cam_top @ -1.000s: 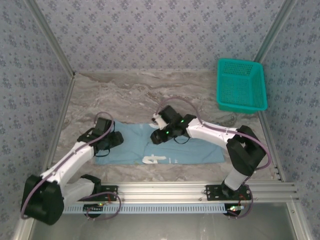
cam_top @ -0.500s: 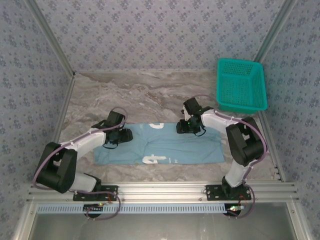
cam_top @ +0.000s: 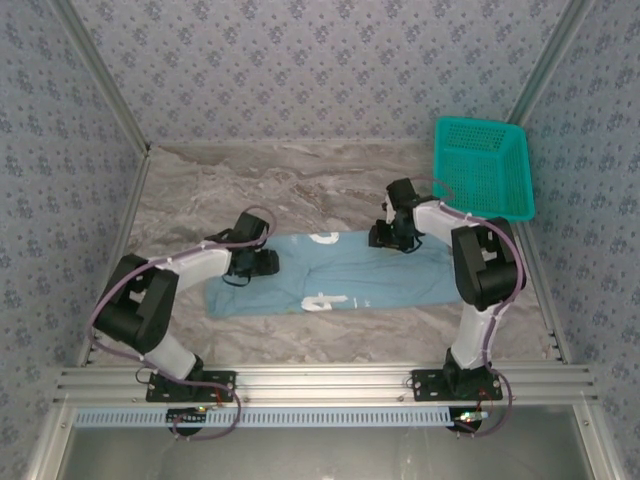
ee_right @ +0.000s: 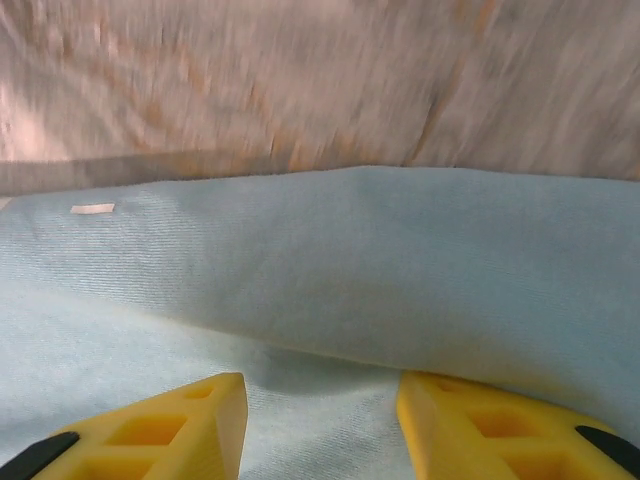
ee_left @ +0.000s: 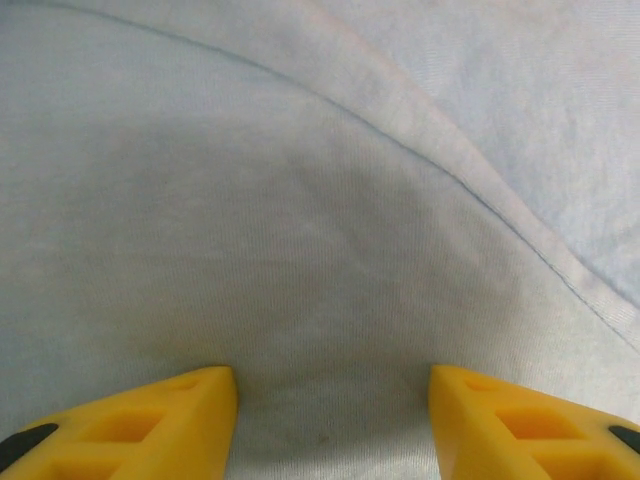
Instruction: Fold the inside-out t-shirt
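Marbled table [cam_top: 300, 180] and basket [cam_top: 482, 214] show from above; up close, both jaws stand released over t-shirt [ee_left: 300, 200].

Light blue t-shirt [cam_top: 350, 278] lies flat mid-table [cam_top: 250, 180], folded into a long band running left to right. White lettering [cam_top: 322, 238] shows at its far edge and again at the near edge. Up close there's a curved seam [ee_left: 470, 190], a small white tag [ee_right: 92, 209] and a soft raised fold.

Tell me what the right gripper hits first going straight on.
Most likely the light blue cotton t-shirt: a raised fold of it lies just ahead of the right gripper, though depth is unclear.
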You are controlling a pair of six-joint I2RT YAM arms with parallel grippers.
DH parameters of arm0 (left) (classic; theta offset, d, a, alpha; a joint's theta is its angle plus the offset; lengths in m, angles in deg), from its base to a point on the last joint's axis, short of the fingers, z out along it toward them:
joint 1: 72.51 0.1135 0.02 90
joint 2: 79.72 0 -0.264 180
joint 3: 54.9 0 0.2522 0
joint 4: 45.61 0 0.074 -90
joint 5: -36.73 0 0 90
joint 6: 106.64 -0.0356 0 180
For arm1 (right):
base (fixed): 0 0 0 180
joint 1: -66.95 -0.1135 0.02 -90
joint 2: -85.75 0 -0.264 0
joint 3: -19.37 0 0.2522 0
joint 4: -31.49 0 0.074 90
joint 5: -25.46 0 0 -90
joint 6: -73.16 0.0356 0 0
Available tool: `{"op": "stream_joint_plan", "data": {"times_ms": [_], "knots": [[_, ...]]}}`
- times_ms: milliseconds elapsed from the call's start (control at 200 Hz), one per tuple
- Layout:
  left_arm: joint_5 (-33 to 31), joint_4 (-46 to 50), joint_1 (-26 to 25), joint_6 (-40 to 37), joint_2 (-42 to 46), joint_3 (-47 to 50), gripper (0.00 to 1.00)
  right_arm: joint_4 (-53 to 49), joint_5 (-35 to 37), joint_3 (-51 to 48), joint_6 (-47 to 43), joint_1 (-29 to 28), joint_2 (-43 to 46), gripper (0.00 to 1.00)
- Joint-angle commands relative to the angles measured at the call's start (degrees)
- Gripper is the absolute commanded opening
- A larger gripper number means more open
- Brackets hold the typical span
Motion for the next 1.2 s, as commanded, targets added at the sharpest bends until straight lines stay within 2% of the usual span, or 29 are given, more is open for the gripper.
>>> {"op": "stream_joint_plan", "data": {"times_ms": [0, 255, 440, 660, 1004, 1194], "knots": [[-0.4, 0.5, -0.3, -0.7, -3.0, -2.8, 0.54, -5.7, 4.1, 2.7, -4.5, 0.8, -1.7, 0.48], [-2.4, 1.1, -0.2, -1.4, -2.2, -2.0, 0.54, -8.6, 8.4, -4.3, -2.4, 2.8, 11.2, 0.51], [-1.9, 0.3, -0.2, -1.9, -2.3, -1.5, 0.54, -8.0, 11.3, -3.1, -2.7, 6.2, 8.4, 0.51], [-1.5, 0.0, -0.2, -2.3, -2.0, -1.7, 0.54, -8.7, 13.1, 1.8, -3.1, 6.4, 3.2, 0.51], [-1.7, 0.8, -0.1, -2.7, -0.3, -0.7, 0.54, -13.0, 13.7, -6.9, -0.9, 6.1, 6.9, 0.45], [-2.0, 2.0, 0.1, -3.4, 0.7, -1.2, 0.54, -11.3, 14.4, -3.9, -1.3, 5.6, 10.2, 0.45]]}}
